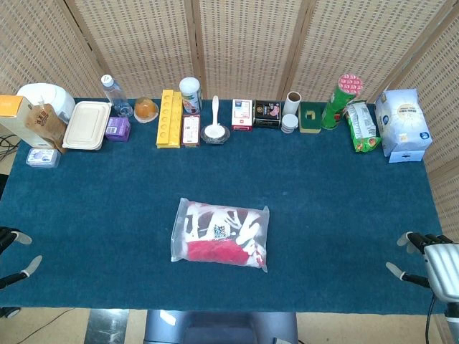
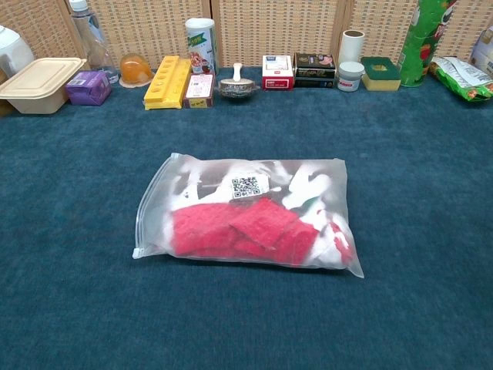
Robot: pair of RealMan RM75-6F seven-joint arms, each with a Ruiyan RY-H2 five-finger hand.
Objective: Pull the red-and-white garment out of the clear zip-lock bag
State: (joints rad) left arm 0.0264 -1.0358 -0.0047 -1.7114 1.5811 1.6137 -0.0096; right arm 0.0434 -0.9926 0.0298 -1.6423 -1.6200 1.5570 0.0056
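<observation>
A clear zip-lock bag (image 1: 220, 233) (image 2: 248, 212) lies flat in the middle of the blue table, its zip strip along the left side. The folded red-and-white garment (image 1: 215, 247) (image 2: 254, 227) is inside it, with a small QR label on top. My left hand (image 1: 13, 258) shows only at the left edge of the head view, far from the bag, fingers apart and holding nothing. My right hand (image 1: 430, 256) sits at the right edge near the table's front corner, fingers spread and empty. Neither hand appears in the chest view.
A row of items lines the far edge: a beige lunch box (image 1: 87, 125), water bottle (image 1: 112, 92), yellow tray (image 1: 169, 118), small boxes, a green tube can (image 1: 341, 100), snack bag (image 1: 363, 126) and white pack (image 1: 403, 125). Blue cloth (image 1: 323, 215) surrounds the bag.
</observation>
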